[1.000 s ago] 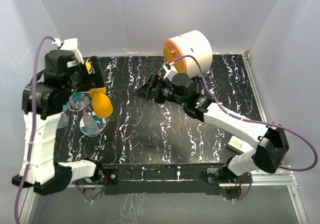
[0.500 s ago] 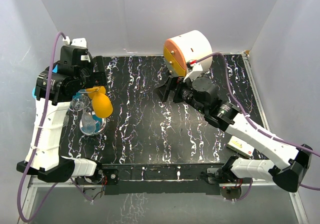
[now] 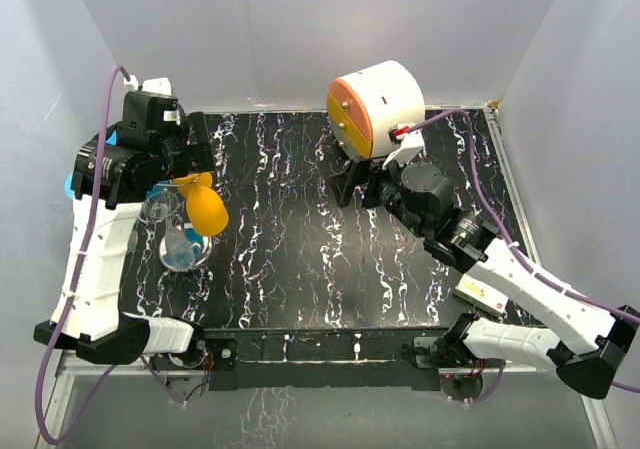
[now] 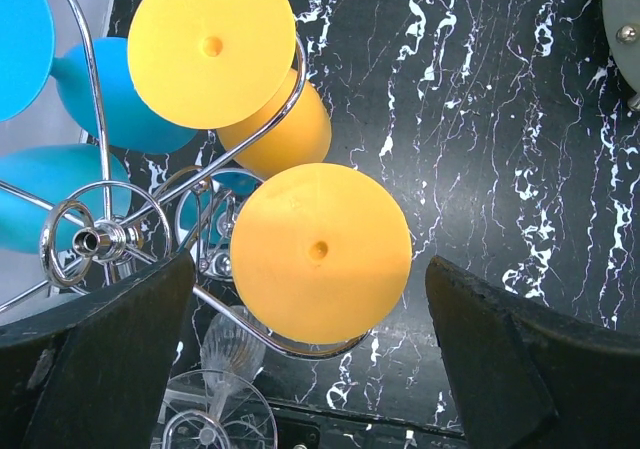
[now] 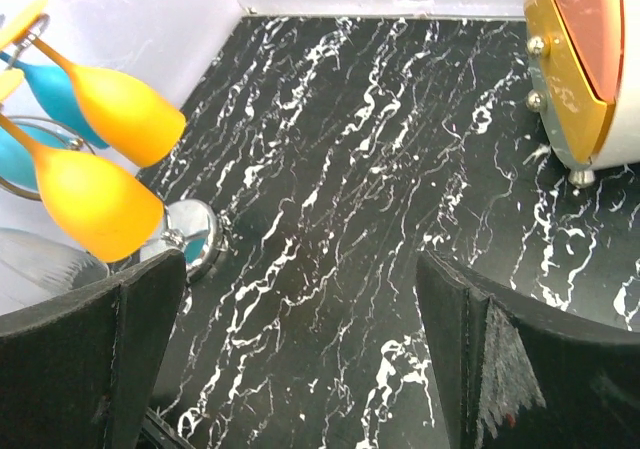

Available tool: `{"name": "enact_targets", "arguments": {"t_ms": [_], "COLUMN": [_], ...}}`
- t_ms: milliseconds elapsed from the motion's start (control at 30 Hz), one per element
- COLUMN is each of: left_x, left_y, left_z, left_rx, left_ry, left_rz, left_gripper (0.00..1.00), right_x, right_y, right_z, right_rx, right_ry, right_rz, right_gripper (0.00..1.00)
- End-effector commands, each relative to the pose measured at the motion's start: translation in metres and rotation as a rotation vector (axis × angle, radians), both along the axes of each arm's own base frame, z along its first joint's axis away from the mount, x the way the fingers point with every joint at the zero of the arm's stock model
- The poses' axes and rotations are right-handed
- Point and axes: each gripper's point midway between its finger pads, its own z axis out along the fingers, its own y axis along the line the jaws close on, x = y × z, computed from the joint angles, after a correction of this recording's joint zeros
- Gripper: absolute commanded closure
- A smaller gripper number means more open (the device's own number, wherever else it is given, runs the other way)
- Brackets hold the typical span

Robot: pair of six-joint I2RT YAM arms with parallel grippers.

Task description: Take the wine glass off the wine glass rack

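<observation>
We log the right gripper (image 5: 300,259) drawn back toward the cabinet (image 3: 385,99), jaws apart, while the left gripper (image 4: 310,269) hangs spread wide over the yellow wine glass (image 4: 320,252) hanging on the wine glass rack (image 4: 95,239), table's left.

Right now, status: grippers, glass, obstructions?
Left gripper open above yellow wine glass. Glass hangs on wine glass rack. Right gripper open, away from rack. Second yellow glass, blue glasses close beside.
</observation>
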Motion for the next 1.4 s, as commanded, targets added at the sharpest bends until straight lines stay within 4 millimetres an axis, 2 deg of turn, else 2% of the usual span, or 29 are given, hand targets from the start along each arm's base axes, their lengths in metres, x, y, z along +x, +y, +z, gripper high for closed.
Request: {"name": "enact_targets", "arguments": {"t_ms": [0,133,300,633,867,1133,1367], "left_x": [-0.003,0.001,0.003,0.01,0.009,0.008,0.006], "left_y": [-0.002,-0.01,-0.003,-0.003,-0.003,-0.002,0.003], "left_z": [-0.005,-0.01,-0.018,-0.027,-0.029,-0.023,-0.016], "left_rx": [-0.004,-0.032,0.009,0.026,0.026,0.024,0.032], "left_ry": [0.022,0.038,0.061,0.075,0.079,0.057,0.029], "left_rz": [-0.006,-0.026,0.006,0.01,0.012,0.018,0.032], "left_gripper": [0.01,0.01,0.01,0.02,0.13,0.29,0.35], "right_x": [0.0,0.001,0.001,0.001,0.001,0.002,0.002], "right_y": [-0.008,-0.008,-0.009,-0.013,-0.013,-0.012,-0.013], "right_z": [0.01,0.012,0.013,0.014,0.015,0.016,0.019], "right_rx": [0.01,0.008,0.009,0.008,0.009,0.012,0.018], "right_ry": [-0.045,-0.051,-0.06,-0.069,-0.072,-0.074,-0.079], "right_rz": [-0.025,-0.027,-0.031,-0.044,-0.043,-0.043,-0.046], "right_gripper": [0.02,0.02,0.02,0.02,0.02,0.02,0.02]}}
